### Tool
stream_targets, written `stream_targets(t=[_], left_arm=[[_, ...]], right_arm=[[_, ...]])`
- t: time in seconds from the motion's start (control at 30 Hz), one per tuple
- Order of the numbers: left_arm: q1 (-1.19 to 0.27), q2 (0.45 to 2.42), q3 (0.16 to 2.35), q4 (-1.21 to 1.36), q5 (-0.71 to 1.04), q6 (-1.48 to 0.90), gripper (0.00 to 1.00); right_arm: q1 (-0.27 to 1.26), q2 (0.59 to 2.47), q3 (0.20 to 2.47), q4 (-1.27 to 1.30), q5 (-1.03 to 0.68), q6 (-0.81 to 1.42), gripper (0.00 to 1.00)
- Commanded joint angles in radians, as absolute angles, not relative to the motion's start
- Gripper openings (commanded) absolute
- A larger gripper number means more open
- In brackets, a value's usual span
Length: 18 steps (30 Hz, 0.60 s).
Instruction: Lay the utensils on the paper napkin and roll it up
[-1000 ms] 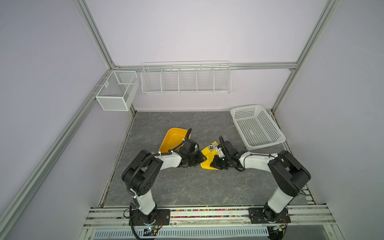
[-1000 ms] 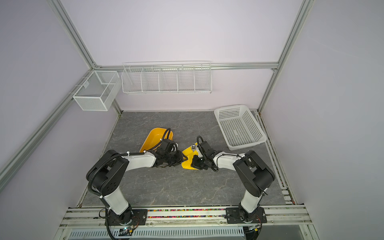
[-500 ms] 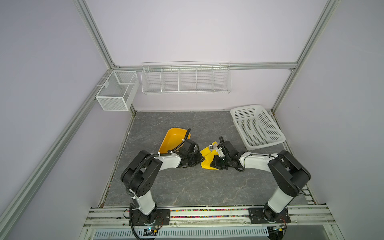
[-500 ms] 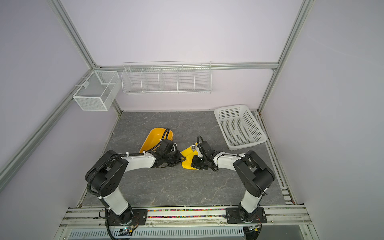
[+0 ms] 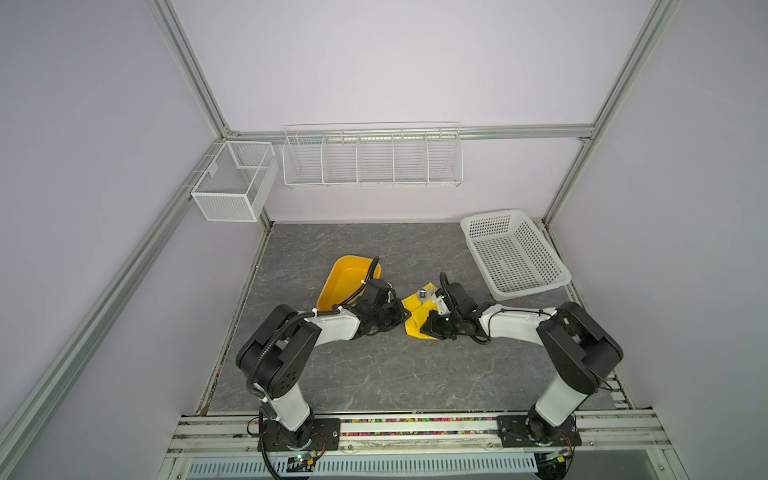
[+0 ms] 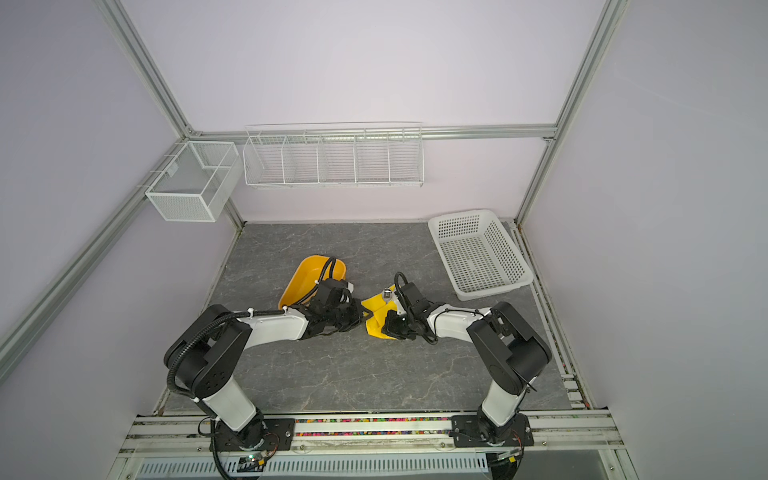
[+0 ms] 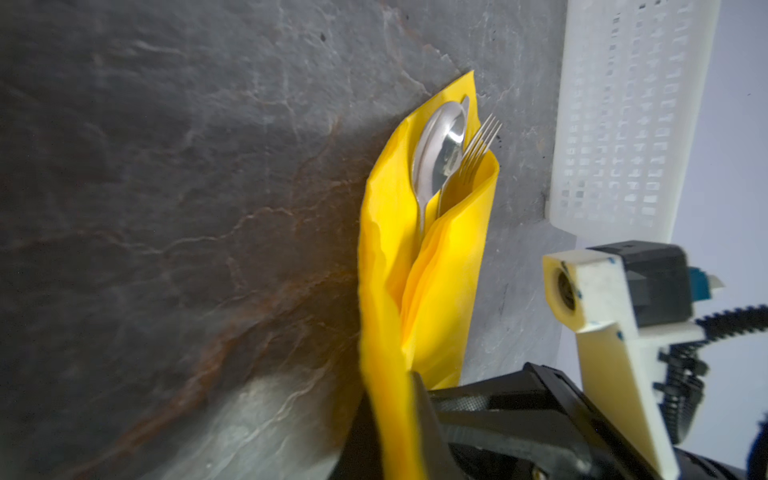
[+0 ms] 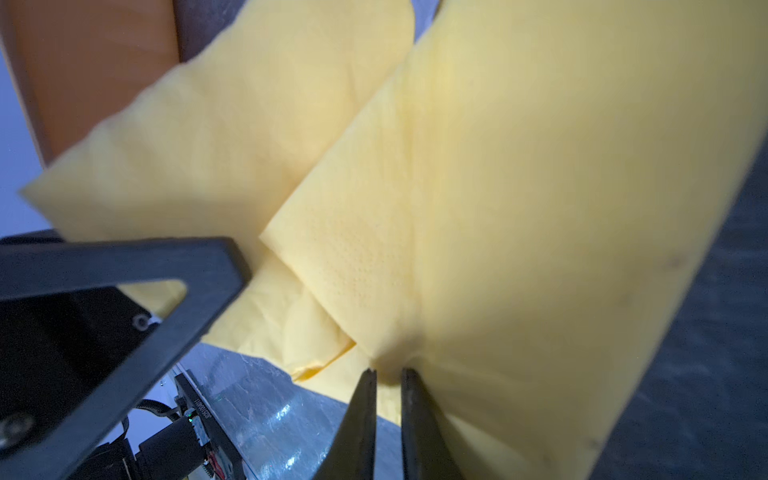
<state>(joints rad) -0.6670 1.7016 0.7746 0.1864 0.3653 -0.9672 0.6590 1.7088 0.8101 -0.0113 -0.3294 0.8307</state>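
Observation:
The yellow paper napkin (image 5: 417, 318) (image 6: 375, 316) lies folded lengthwise between the two arms, wrapped round the utensils. In the left wrist view a spoon bowl (image 7: 438, 149) and fork tines (image 7: 478, 143) stick out of the napkin (image 7: 440, 270) at its far end. A shiny utensil tip (image 5: 423, 294) (image 6: 387, 294) shows in both top views. My left gripper (image 5: 400, 321) (image 7: 395, 407) is shut on the napkin's near edge. My right gripper (image 5: 429, 328) (image 8: 388, 374) is shut on a fold of the napkin (image 8: 519, 208) from the opposite side. The utensil handles are hidden.
An orange-yellow plastic tub (image 5: 345, 279) (image 6: 309, 274) sits just behind my left arm. A white perforated basket (image 5: 513, 253) (image 6: 478, 253) (image 7: 623, 124) stands at the back right. Wire racks (image 5: 372, 156) hang on the back wall.
My left gripper has closed on the napkin's edge, and the napkin's left side has shifted slightly. The right arm has stayed where it was.

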Motion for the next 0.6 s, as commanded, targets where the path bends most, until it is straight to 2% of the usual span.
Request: stream_targets(t=[0.0,0.1,0.23,0.57], left_arm=[[-0.672,1.703,0.756,0.245,0.366,-0.977,0.20],[-0.676,1.711,0.744,0.279,0.372,-0.985,0.29],[-0.683,1.730,0.761,0.250,0.374,-0.967,0.36],[-0.699,1.757,0.801,0.176,0.318,-0.933,0.38]], right_arm=[[0.661,1.689,0.792,-0.006,-0.314,0.844,0.16],[0.662,1.687,0.788,0.001,-0.316,0.847,0.17],[0.662,1.684,0.788,0.001,-0.317,0.844,0.17],[0.662,1.676,0.781,0.009,-0.316,0.848,0.17]])
